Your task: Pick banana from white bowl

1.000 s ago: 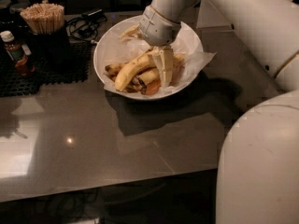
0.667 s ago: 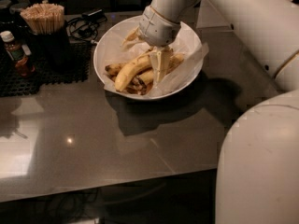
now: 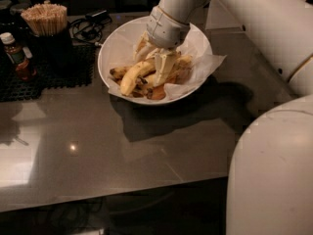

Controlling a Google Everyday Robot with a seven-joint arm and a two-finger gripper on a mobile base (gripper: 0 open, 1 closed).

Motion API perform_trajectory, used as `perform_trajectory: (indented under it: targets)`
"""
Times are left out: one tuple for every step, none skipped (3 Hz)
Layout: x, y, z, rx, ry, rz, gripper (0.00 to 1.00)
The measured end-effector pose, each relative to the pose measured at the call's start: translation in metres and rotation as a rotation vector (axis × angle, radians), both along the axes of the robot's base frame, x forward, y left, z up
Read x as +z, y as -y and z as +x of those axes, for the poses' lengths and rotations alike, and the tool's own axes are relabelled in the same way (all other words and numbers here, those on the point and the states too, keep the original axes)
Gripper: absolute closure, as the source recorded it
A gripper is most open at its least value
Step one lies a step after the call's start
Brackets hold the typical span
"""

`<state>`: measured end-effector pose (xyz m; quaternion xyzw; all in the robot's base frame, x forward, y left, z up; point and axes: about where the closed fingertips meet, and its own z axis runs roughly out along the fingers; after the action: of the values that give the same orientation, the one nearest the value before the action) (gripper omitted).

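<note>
Gripper [image 3: 163,71] down inside white bowl [image 3: 105,58], at one end of banana [image 3: 133,77]; partly open, closing. Risks: off-centre grab slips; paper liner [image 3: 210,62] or smaller bananas [image 3: 117,72] get pinched too.

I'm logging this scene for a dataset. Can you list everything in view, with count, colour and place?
white bowl: one, glossy white, far middle of table.
paper liner: one, white, crinkled, inside bowl, overhanging its right rim.
banana: one, yellow, largest, left-centre of bowl.
smaller bananas: several, yellow-brown, around it; count unclear.
wooden sticks: one bundle, tan, in a dark holder, far left.
bottle: one, brown, white cap, left edge.
mat: one, black, under holder and bottle.
cables: black, behind bowl's left.
table: one, grey, glossy.
arm: one, white, entering from upper right.
gripper: one, pale, down in bowl beside banana.
</note>
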<state>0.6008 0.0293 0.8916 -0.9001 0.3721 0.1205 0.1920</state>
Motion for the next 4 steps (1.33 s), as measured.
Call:
perform_trajectory:
  targets:
    - [0.000, 0.000, 0.000, 0.000, 0.000, 0.000, 0.88]
    - [0.012, 0.005, -0.006, -0.002, 0.048, 0.088, 1.00]
    - [0.035, 0.022, -0.020, -0.021, 0.128, 0.221, 1.00]
    - [0.057, 0.042, -0.030, -0.049, 0.197, 0.330, 1.00]
